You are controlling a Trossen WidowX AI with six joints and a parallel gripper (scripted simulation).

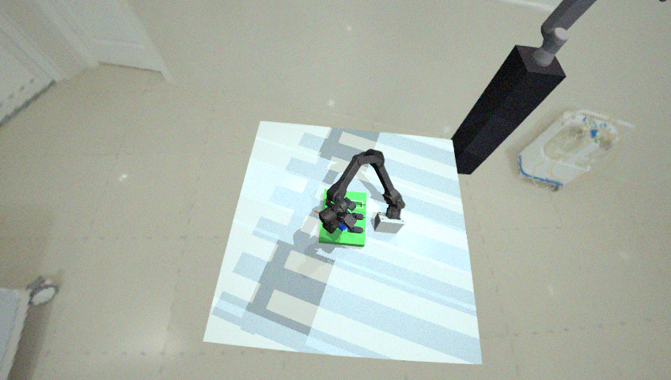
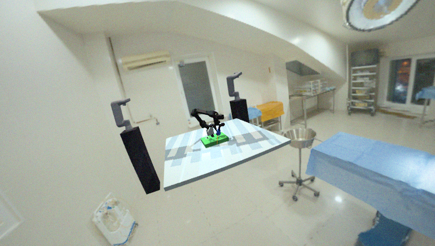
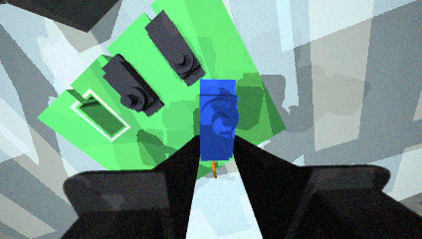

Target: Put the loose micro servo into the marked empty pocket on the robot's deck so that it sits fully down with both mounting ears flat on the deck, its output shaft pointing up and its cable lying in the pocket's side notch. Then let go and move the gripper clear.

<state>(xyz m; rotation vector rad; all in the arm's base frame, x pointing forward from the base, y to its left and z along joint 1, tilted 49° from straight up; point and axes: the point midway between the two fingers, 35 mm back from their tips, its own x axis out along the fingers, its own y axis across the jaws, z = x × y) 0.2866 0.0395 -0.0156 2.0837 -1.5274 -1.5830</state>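
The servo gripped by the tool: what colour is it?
Blue; the servo shows best in the wrist view.

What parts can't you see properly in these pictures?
- Wrist view: the lower sides of the blue servo are covered by the end effector fingers shut on it.
- Wrist view: the orange cable shows only a short stub; the rest is hidden.
- Wrist view: the marked pocket is dark inside, so its side notch is unclear.
- Top and exterior views: servo and pocket are too small to make out.
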